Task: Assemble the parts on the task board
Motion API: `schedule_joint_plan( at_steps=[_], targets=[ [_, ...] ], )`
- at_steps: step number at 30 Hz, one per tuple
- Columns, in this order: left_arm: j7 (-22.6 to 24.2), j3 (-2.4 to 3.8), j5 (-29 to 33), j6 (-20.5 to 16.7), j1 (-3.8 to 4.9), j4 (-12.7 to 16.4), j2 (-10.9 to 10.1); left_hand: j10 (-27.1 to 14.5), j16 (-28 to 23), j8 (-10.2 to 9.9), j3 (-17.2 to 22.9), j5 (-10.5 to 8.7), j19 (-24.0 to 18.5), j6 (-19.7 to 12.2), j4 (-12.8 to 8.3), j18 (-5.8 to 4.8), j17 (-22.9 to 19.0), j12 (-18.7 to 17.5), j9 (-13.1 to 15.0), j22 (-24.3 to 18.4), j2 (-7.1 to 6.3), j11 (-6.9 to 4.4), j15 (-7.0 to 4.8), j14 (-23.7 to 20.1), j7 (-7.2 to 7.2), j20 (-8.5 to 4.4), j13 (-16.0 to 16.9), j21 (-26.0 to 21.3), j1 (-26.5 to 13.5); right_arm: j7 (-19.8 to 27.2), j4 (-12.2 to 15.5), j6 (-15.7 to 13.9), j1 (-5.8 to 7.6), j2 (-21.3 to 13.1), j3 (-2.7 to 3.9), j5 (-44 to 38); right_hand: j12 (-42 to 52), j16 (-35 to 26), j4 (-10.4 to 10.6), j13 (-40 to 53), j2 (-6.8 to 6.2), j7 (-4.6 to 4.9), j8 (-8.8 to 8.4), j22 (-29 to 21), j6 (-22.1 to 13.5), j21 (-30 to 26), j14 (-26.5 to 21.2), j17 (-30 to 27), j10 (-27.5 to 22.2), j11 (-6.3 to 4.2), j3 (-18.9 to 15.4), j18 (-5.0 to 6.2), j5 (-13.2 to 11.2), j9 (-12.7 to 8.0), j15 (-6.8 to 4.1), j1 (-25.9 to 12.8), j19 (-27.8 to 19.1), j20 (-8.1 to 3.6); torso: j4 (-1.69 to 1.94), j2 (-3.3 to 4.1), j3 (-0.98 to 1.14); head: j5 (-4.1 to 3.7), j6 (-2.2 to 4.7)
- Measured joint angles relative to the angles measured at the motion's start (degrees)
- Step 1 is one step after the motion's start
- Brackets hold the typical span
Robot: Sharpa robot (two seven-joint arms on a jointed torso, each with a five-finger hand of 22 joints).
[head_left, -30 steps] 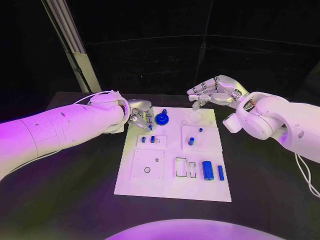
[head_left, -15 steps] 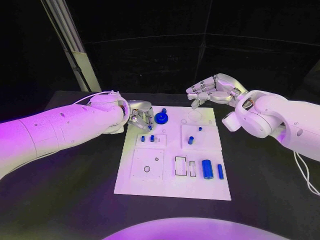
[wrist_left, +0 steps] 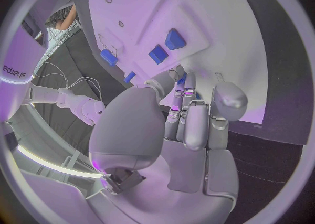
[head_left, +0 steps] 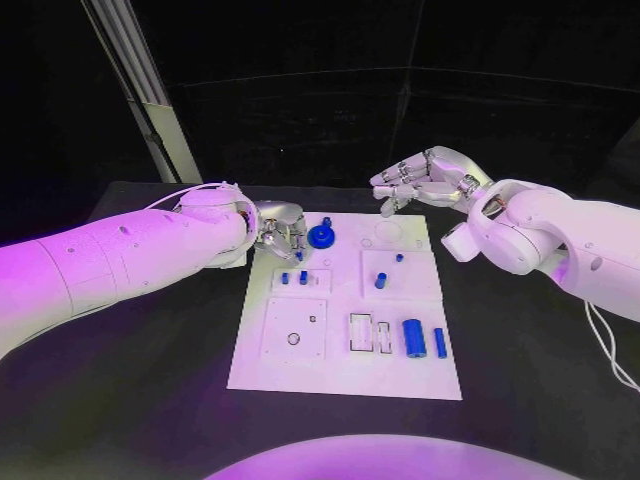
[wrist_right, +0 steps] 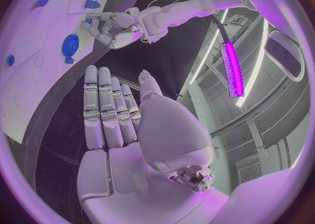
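Note:
The white task board (head_left: 335, 365) lies in the middle of the black table. On it are a blue round part (head_left: 325, 237), two small blue pegs (head_left: 293, 278), a blue piece (head_left: 382, 281), a blue cylinder (head_left: 415, 339) and a thin blue bar (head_left: 440, 343). My left hand (head_left: 280, 232) hovers at the board's far left corner, beside the round part, fingers curled close together (wrist_left: 190, 114). A speck of blue shows at its fingertips; whether it is held is unclear. My right hand (head_left: 424, 180) is raised beyond the board's far edge, fingers apart, holding nothing (wrist_right: 112, 108).
A pale post (head_left: 147, 90) stands behind the table's far left. A cable (head_left: 616, 360) hangs by my right arm. Bare black table (head_left: 133, 400) lies on both sides of the board. Empty slots (head_left: 363, 333) sit near the cylinder.
My right hand has stayed almost still. My left hand has stayed almost still at the board's corner.

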Motion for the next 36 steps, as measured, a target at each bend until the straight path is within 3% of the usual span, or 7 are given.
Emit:
schedule_joint_plan(
  at_steps=[7, 14, 31, 36],
  targets=[
    [0.0, -0.05, -0.1, -0.1, -0.01, -0.1, 0.1, 0.0, 0.0, -0.5, -0.7, 0.0, -0.2, 0.0, 0.1, 0.0, -0.3, -0.4, 0.0, -0.2, -0.52, 0.02, 0.0, 0.0, 0.05, 0.18, 0.0, -0.3, -0.5, 0.0, 0.0, 0.0, 0.0, 0.1, 0.0, 0.0, 0.0, 0.0, 0.0, 0.0, 0.0, 0.0, 0.0, 0.0, 0.0, 0.0, 0.0, 0.0, 0.0, 0.0, 0.0, 0.0, 0.0, 0.0, 0.0, 0.0, 0.0, 0.0, 0.04, -0.03, 0.0, -0.08, -0.08],
    [-0.4, -0.11, 0.0, -0.1, -0.11, -0.5, 0.2, -3.4, -0.4, -3.0, -2.5, 0.0, -1.3, -4.7, 0.6, 0.0, -1.9, -1.8, -0.5, -2.1, -1.81, 1.98, 0.62, 0.0, 1.6, 0.91, -0.3, -2.2, -1.8, 0.0, -0.1, 0.0, 0.0, 0.1, 0.0, 0.0, 0.0, 0.0, 0.0, 0.0, 0.0, 0.0, 0.0, 0.0, 0.0, 0.0, 0.0, 0.0, 0.0, 0.0, 0.0, 0.0, 0.0, 0.0, 0.0, 0.0, 0.0, 0.0, 0.05, -0.04, 0.01, -0.13, -0.15],
    [-1.5, -0.1, 0.3, 1.4, -0.04, -0.6, 0.2, -3.9, -0.4, -3.0, -3.1, 0.01, -1.6, -4.7, 0.6, 0.01, -2.0, -1.8, -0.4, -2.4, -1.56, 2.05, 0.62, 0.0, 1.64, 1.13, -0.2, -2.5, -2.1, 0.0, -0.1, 0.1, 0.0, 0.1, 0.0, 0.0, 0.0, 0.0, 0.0, 0.0, 0.0, 0.0, 0.0, 0.0, 0.0, 0.0, 0.0, 0.0, -0.2, 0.21, 0.0, 0.0, 0.0, 0.0, 0.0, 0.0, 0.0, 0.0, -0.14, 0.02, 0.06, 0.09, 0.1],
    [-1.6, -0.07, 0.5, 1.1, -0.03, -0.6, -0.2, -5.9, -0.4, -4.8, -4.3, 0.01, -1.8, -8.2, 0.4, 0.01, -2.4, -1.7, -0.5, -2.4, -1.75, 2.2, 0.94, -0.1, 1.79, 1.33, 0.0, -2.9, -2.2, 0.0, -0.3, 0.0, 0.0, 0.1, 0.0, 0.0, 0.0, 0.0, 0.0, 0.0, 0.0, 0.0, 0.0, 0.0, 0.0, 0.0, 0.0, 0.0, -0.4, -0.01, 0.0, 0.0, 0.0, 0.0, 0.0, 0.0, 0.0, 0.0, -0.21, 0.05, 0.06, 0.09, 0.2]
  ],
)
